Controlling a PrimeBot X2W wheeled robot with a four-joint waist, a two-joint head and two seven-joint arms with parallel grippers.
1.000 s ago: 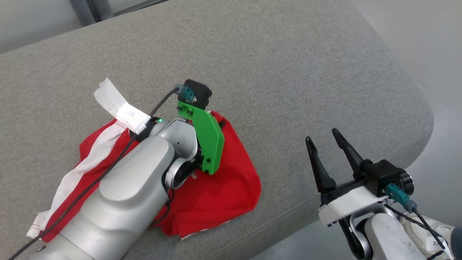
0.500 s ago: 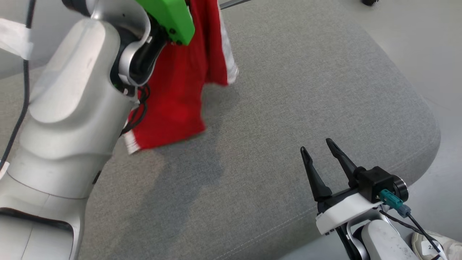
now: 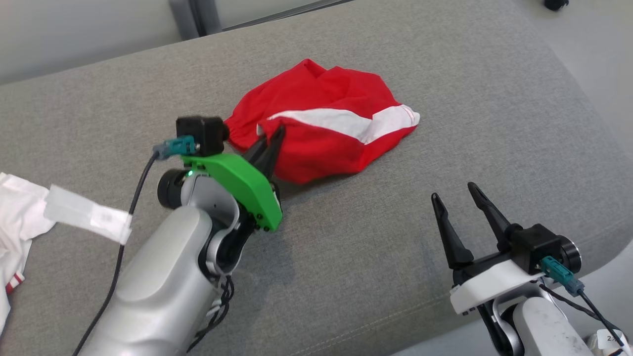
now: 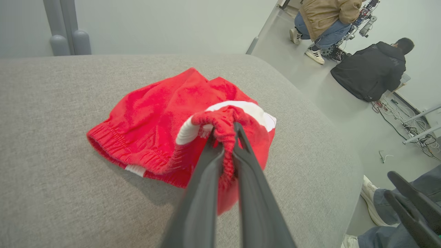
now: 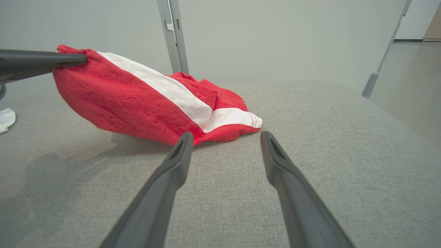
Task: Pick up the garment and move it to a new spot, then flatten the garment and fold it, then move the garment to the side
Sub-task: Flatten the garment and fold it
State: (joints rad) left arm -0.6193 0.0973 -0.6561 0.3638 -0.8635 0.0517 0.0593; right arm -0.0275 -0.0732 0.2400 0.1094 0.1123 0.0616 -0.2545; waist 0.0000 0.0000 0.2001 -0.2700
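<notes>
Garment (image 3: 321, 128), red with a white stripe, lay bunched on the grey upholstered surface (image 3: 395, 277), toward its far middle. Most of it rested on the fabric, while one gathered edge was lifted clear. Left gripper (image 4: 224, 129) had its two dark fingers pressed together on that edge; the left wrist view showed a ridge of red cloth squeezed between them, close to the elastic waistband. Right gripper (image 3: 462, 217) hovered near the front right edge of the surface, fingers spread wide and holding nothing. It pointed toward the garment's striped hem but was well apart from it. White cloth (image 3: 15, 227) lay at the far left, apart from the work. People (image 4: 372, 69) were on the floor beyond the surface, one crouched in a dark jacket. Judgement on progress: the garment was still held up at one edge and being moved, so the pick-and-move step was still under way. Flattening not begun: the cloth was crumpled and doubled over itself, the stripe bent across it. Folding and the final shift to the side both remained. Roughly the first third done, by my reckoning.
</notes>
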